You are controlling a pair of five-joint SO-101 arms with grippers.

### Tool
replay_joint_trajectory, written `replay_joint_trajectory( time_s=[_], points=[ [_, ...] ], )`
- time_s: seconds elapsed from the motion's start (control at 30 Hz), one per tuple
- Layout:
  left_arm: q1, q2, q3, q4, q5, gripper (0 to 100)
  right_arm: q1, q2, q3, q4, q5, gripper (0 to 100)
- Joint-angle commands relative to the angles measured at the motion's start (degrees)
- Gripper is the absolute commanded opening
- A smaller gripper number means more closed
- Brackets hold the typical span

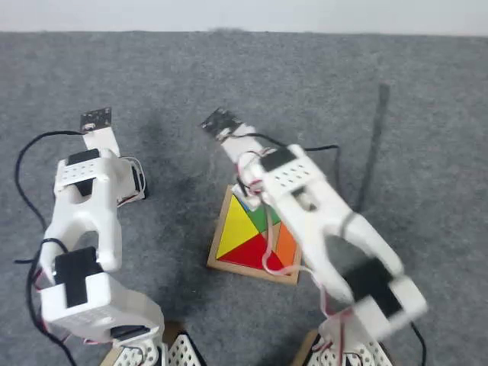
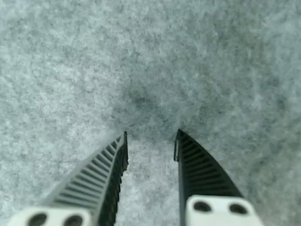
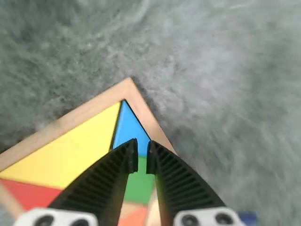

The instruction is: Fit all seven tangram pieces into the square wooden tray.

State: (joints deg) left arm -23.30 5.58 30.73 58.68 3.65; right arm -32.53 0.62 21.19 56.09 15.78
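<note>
The black ribbed fingers [image 3: 108,179] of the right tool [image 3: 140,143] are seen almost closed, with only a thin slit left between the tips, and nothing is gripped. Directly beneath those tips a small blue triangular piece [image 3: 126,125] is seated in a corner of the square wooden tray [image 3: 84,113]. Beside the blue piece, to one side of the tool, a large yellow triangle [image 3: 70,150] is laid flat in the tray. A green piece [image 3: 138,183] is partly covered by the fingers, closer to the tool's base. A red piece [image 3: 28,195] and an orange piece [image 3: 136,214] are found farther back under the tool, the orange one only partly seen. All the pieces that can be seen are held inside the tray's rim, except a blue one partly seen outside it.

The left tool [image 2: 150,136] is held open, with a wide gap between its two ribbed fingers [image 2: 110,169], and nothing is gripped. Only the grey felt-covered tabletop [image 2: 211,70] lies beneath and ahead of it. The tray is well apart from this tool, off towards the other arm.
</note>
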Motion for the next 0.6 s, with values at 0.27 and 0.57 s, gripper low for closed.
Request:
replay_joint_trajectory(
  time_s=[0.27,0.57],
  points=[
    [0.44,-3.16,-0.57,-0.97,0.53,15,20.35,-19.47,16.09,3.56,-8.0,11.2],
    [0.18,-3.16,-0.48,-0.97,0.62,15,21.23,-2.07,11.08,1.71,-20.13,15.3]
  ],
)
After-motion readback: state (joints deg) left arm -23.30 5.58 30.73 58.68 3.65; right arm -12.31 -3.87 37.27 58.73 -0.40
